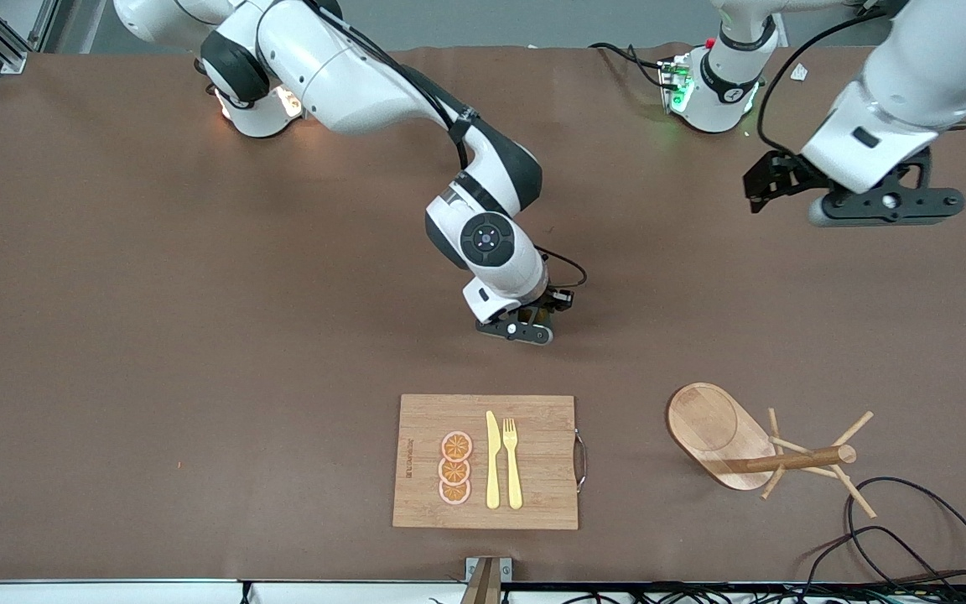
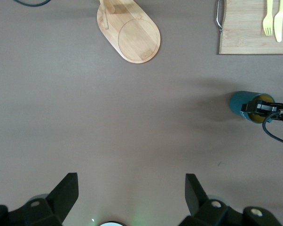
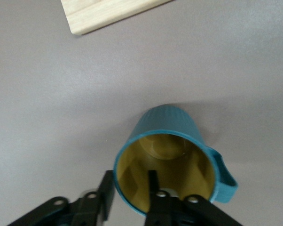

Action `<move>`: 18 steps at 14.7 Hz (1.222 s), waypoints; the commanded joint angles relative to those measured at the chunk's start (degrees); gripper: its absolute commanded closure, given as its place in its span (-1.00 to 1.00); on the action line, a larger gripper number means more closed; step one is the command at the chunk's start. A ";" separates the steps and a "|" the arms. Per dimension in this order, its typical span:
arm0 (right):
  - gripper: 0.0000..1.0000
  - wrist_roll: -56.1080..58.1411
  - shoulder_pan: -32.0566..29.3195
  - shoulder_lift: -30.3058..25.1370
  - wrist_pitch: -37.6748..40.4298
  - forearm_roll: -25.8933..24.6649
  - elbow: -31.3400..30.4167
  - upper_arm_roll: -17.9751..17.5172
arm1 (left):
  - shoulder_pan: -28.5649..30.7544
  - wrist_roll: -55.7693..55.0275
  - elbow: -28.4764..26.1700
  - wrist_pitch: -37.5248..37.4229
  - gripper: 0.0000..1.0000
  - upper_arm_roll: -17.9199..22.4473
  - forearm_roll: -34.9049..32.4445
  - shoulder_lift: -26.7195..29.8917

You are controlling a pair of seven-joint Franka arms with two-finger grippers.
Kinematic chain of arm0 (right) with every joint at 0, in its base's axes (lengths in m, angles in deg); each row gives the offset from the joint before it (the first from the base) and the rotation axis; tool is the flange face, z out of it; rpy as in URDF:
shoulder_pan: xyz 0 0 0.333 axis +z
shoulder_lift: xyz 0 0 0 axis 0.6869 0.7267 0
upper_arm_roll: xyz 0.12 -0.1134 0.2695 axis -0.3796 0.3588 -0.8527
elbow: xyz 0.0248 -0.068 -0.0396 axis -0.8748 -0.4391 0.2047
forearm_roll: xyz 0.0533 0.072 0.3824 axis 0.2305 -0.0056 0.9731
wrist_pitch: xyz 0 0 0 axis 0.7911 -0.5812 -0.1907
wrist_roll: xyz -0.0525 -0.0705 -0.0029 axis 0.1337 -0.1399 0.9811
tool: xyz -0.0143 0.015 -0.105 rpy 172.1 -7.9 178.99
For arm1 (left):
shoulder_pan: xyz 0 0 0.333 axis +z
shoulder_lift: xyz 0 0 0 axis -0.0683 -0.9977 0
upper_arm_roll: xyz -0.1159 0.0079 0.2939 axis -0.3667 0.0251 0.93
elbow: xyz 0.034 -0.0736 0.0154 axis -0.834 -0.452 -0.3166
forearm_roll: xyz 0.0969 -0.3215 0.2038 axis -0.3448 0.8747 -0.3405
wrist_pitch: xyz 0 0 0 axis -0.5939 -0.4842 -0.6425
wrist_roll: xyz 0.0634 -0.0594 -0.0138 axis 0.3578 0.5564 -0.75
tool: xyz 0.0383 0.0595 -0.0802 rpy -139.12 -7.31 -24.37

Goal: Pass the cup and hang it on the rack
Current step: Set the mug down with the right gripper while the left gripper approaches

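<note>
- Ribbed teal-green cup with mustard-yellow inside stands on brown table, farther than bamboo cutting board.
- Right gripper straddles cup's rim, fingers slightly apart.
- Left gripper hovers, jaws wide, over table's left-arm end.
- Wooden mug-tree rack stands beside board.

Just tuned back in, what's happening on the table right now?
The right end effector is low over the middle of the table, one finger inside the cup and one outside its rim; the cup sits on the table. The left end effector hangs open above the left arm's end, waiting. The rack stands nearer the camera with nothing on its pegs, beside a cutting board holding a knife, fork and orange slices.
</note>
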 commanded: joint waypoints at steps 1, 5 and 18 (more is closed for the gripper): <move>-0.78 -0.58 -0.40 -0.19 0.11 0.18 1.51 -0.02 | -0.17 -6.17 1.69 -0.14 -1.00 -3.10 -1.76 -1.41; -1.00 -0.49 -3.37 -4.23 0.98 -0.87 1.33 0.51 | -0.17 -14.17 1.69 0.21 -1.00 -6.87 -2.64 -2.81; -1.00 27.27 -28.15 -15.13 16.89 -12.21 -0.68 4.46 | -16.76 -60.38 5.10 13.30 -1.00 -15.32 -20.98 -21.07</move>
